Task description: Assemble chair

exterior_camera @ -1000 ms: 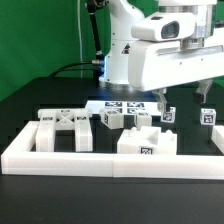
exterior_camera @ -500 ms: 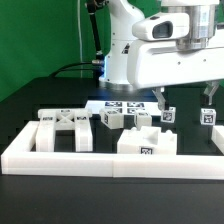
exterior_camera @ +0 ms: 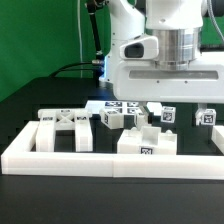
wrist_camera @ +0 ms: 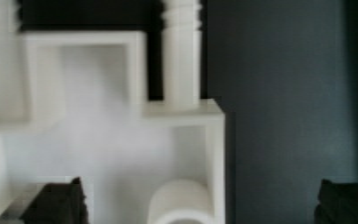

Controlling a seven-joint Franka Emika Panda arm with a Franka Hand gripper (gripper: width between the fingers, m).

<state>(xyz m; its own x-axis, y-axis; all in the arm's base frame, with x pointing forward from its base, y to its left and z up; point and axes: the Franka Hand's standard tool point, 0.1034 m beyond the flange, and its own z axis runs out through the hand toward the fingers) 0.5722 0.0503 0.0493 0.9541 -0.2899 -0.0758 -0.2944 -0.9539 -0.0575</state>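
Note:
The chair's loose white parts lie on the black table inside the border wall. An X-braced frame [exterior_camera: 60,128] is on the exterior view's left, with a small tagged block [exterior_camera: 112,118] beside it. A blocky stepped piece [exterior_camera: 146,140] sits in front, and tagged pieces [exterior_camera: 168,115] [exterior_camera: 207,117] lie farther right. My gripper [exterior_camera: 180,100] hangs over these right-hand parts. In the wrist view the gripper [wrist_camera: 202,205] is open, its dark fingers [wrist_camera: 55,200] far apart. Below it lies a white blocky part [wrist_camera: 105,140] with a rounded peg [wrist_camera: 185,200]. Nothing is held.
A long low white border wall [exterior_camera: 100,160] runs along the front and the exterior view's left. The marker board [exterior_camera: 125,105] lies flat behind the parts, before the robot's base. In the wrist view, bare black table [wrist_camera: 300,100] lies beside the white part.
The hand has turned about its wrist and shifted toward the exterior view's left, now squarely above the right-hand parts. The jaws stayed open and no part moved.

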